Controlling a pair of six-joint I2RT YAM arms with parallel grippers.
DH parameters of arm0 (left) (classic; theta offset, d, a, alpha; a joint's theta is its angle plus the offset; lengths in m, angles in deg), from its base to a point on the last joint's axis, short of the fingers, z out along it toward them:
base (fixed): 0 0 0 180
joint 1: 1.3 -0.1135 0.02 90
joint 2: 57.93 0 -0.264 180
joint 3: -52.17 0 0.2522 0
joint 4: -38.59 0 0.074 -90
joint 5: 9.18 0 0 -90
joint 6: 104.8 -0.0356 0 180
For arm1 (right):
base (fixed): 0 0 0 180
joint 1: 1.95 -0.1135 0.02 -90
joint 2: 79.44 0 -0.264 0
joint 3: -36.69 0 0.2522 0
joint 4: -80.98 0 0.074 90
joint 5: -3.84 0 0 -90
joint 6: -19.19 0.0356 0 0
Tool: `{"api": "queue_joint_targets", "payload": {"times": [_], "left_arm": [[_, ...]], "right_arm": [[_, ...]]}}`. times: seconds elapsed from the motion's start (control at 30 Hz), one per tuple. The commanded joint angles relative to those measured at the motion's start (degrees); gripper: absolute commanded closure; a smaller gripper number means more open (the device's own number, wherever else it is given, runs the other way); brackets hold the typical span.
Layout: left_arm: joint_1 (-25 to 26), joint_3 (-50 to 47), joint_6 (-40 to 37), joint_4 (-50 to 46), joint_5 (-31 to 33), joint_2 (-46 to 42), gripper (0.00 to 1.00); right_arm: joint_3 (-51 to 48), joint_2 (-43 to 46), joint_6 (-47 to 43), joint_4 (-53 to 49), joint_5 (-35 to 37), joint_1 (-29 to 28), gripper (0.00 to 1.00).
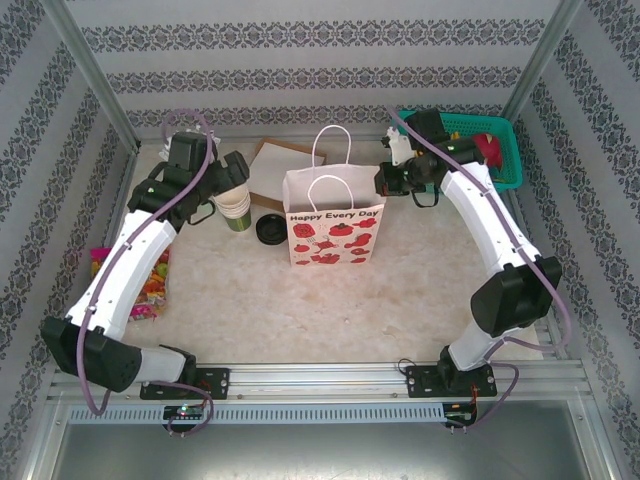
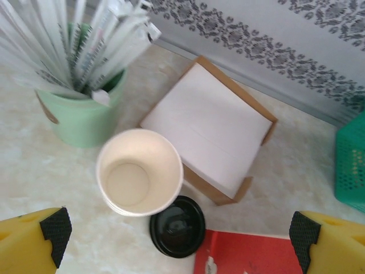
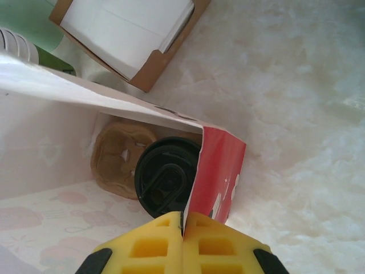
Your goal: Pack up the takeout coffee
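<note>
Judged step: one coffee is packed and the second awaits capping. The table (image 1: 400, 300) carries the paper bag (image 1: 335, 235) upright at centre. The right tool (image 3: 182, 225) is clenched on the bag's rim at its right side, which holds the mouth open. Behind the bag lies the napkin box (image 2: 208, 131), with the straw cup (image 2: 85, 123) to its left. The left tool (image 2: 179, 231) is released, jaws at full spread, and hangs above the table just left of the bag. Below it stands a stack of empty paper cups, between the straw cup and the bag. The loose lid (image 2: 171, 220) lies flat on the table to the right of the stack. The next move probably calls for the left tool to descend on the lid. The lid lies flat, so its rim offers little purchase; it must then be centred and pressed onto a cup before transfer. The right wrist view looks into the bag and shows the capped cup (image 3: 168, 177) seated in a cup carrier (image 3: 117, 157) on the bag floor, detail the top view hides behind the bag wall. The left wrist view shows the top cup's bare interior, while the top view gives the overall layout of arms and bag.
</note>
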Motion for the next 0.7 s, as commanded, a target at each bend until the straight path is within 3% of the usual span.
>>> {"api": "queue_joint_targets", "payload": {"times": [0.0,0.1,0.33,0.47,0.67], "left_arm": [[-2.98,5.15,-6.77,-3.71,0.73,2.79,0.00],[-6.53,9.92,-9.55,-6.72,-1.64,7.68,0.00],[-7.49,15.40,-22.77,-7.10,-5.27,17.54,0.12],[-8.59,18.88,-25.81,-7.38,-6.45,23.35,0.28],[-8.75,18.89,-27.53,-5.14,4.21,27.15,0.30]], "right_arm": [[2.06,-0.71,-1.73,-1.13,-0.79,1.31,1.00],[2.74,-1.06,-1.90,-1.52,-0.31,2.05,0.95],[1.97,3.04,1.82,1.33,3.27,2.15,0.33],[-3.32,9.70,5.34,7.58,5.63,2.15,0.03],[-9.17,17.85,6.90,11.33,12.23,2.28,0.02]]}}
